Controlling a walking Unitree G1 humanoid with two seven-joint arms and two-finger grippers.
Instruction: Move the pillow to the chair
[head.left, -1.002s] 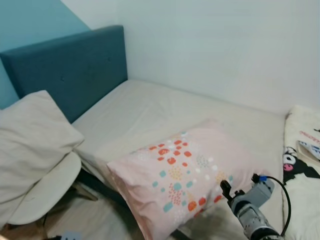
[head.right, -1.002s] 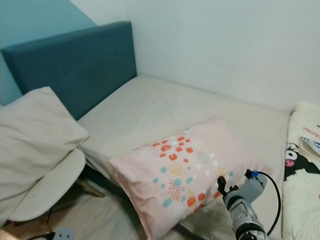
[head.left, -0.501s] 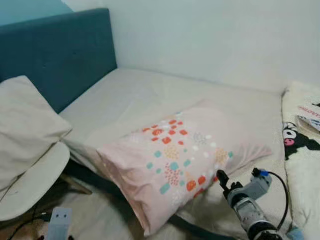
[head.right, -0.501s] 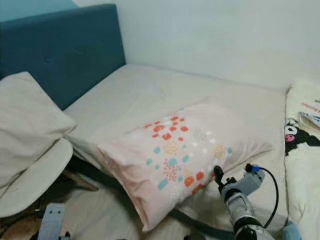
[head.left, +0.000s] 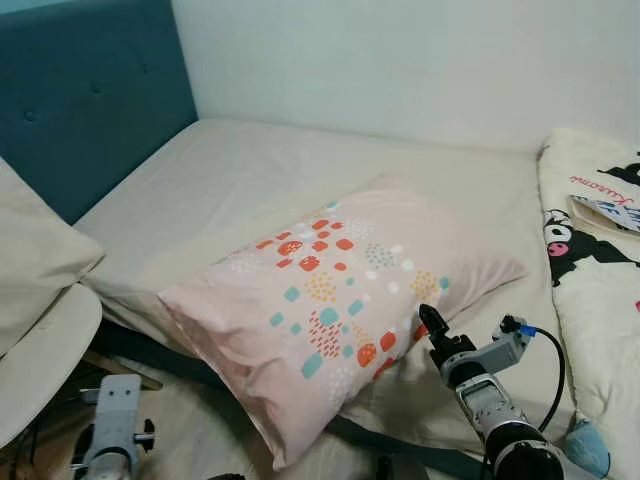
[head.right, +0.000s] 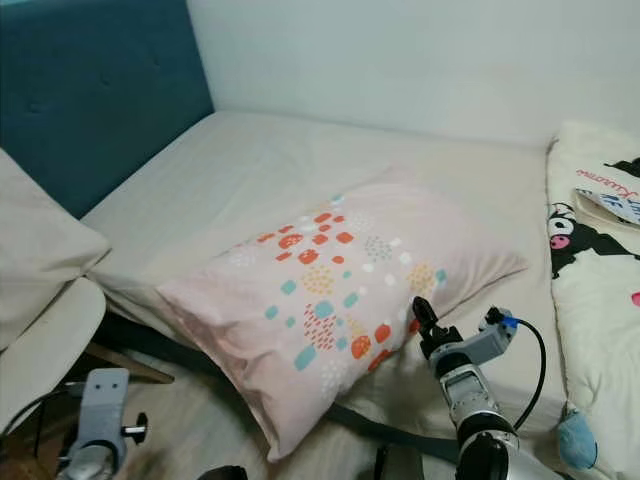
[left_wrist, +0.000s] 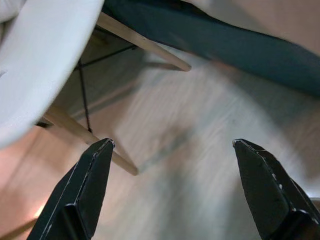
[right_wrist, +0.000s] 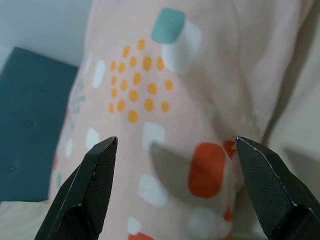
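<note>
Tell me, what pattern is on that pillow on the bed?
Pale pink pillow with clusters of red, teal, orange and white spots; clearest in the left eye view.

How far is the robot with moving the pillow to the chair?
Done: nothing yet; the pink pillow lies on the bed, partly over its edge. In hand: the right hand is open and aimed at the pillow's near side, close to it but not gripping. The left hand is open, low over the floor beside the chair. Left: grasp, lift, carry it to the chair, which already holds a beige pillow.
</note>
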